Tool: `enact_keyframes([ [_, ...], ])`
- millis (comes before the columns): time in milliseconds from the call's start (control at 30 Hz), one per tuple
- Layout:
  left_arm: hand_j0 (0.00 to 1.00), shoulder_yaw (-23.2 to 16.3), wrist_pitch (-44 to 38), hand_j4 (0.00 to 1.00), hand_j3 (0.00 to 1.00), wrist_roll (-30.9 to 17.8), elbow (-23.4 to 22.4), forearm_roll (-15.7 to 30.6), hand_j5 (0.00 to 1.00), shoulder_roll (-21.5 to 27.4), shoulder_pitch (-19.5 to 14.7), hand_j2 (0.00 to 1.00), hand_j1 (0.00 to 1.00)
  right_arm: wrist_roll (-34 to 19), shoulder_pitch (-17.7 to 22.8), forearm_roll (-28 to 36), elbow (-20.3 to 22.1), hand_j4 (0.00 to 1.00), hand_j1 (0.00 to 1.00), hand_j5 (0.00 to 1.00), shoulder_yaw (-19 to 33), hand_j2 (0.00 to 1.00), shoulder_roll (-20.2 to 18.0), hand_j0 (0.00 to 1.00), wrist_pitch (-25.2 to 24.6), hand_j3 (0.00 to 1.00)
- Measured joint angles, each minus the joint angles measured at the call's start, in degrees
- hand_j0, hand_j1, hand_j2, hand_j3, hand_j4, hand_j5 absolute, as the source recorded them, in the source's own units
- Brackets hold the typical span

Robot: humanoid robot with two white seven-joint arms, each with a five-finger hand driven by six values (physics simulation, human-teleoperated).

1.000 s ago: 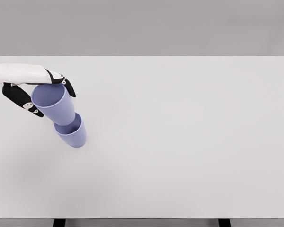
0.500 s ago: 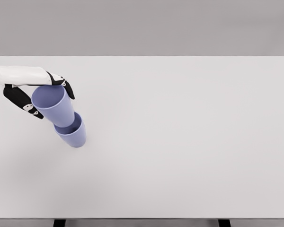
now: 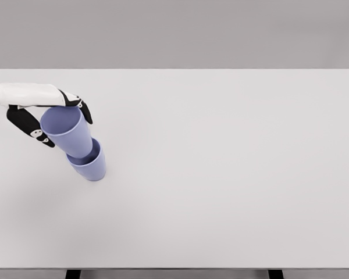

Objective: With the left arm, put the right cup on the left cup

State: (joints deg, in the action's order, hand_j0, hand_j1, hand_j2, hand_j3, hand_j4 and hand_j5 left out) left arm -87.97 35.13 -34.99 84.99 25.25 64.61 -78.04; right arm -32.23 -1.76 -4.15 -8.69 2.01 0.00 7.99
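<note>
left hand: you've got it clamped on top cup's rim
top cup: base sits inside bottom cup, tilted
bottom cup: on table, near left edge

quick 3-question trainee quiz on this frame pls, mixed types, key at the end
1. True or false: the upper cup has its base inside the lower cup.
2. Which hand holds the upper cup? A) left hand B) right hand C) neither
3. Fill in: the table carries ___ cups in all.

Key: 1 true; 2 A, its fingers wrap the cup near the rim, and no right hand shows in the head view; 3 two, both blue-purple, near the table's left side.
</note>
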Motion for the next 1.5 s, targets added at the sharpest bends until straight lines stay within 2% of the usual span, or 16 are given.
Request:
enact_keyframes([
  [533,0.5,0.4,0.0,0.5,0.5,0.0,-1.4,-0.2,0.5,-1.2,1.4,0.5,0.5,0.0,0.0,0.0,0.0,1.0,1.0,1.0,0.0,1.0,0.0,1.0,0.0,1.0],
  [567,0.51,0.4,0.0,0.51,0.51,0.0,-1.4,-0.2,0.51,-1.2,1.4,0.51,0.51,0.0,0.0,0.0,0.0,1.0,1.0,1.0,0.0,1.0,0.0,1.0,0.0,1.0],
  [633,0.61,0.4,0.0,0.61,0.61,0.0,-1.4,-0.2,0.61,-1.3,1.4,0.61,0.61,0.0,0.0,0.0,0.0,1.0,1.0,1.0,0.0,1.0,0.0,1.0,0.0,1.0],
  [833,0.68,0.5,0.0,0.68,0.68,0.0,-1.4,-0.4,0.68,-1.2,1.4,0.68,0.68,0.0,0.0,0.0,0.0,1.0,1.0,1.0,0.0,1.0,0.0,1.0,0.0,1.0],
  [1233,0.71,1.7,0.0,0.71,0.71,0.0,-1.5,-0.5,0.71,-1.4,1.8,0.71,0.71,0.0,0.0,0.0,0.0,1.0,1.0,1.0,0.0,1.0,0.0,1.0,0.0,1.0],
  [1500,0.72,2.5,0.0,0.72,0.72,0.0,-1.7,-0.7,0.72,-1.4,3.2,0.72,0.72,0.0,0.0,0.0,0.0,1.0,1.0,1.0,0.0,1.0,0.0,1.0,0.0,1.0],
])
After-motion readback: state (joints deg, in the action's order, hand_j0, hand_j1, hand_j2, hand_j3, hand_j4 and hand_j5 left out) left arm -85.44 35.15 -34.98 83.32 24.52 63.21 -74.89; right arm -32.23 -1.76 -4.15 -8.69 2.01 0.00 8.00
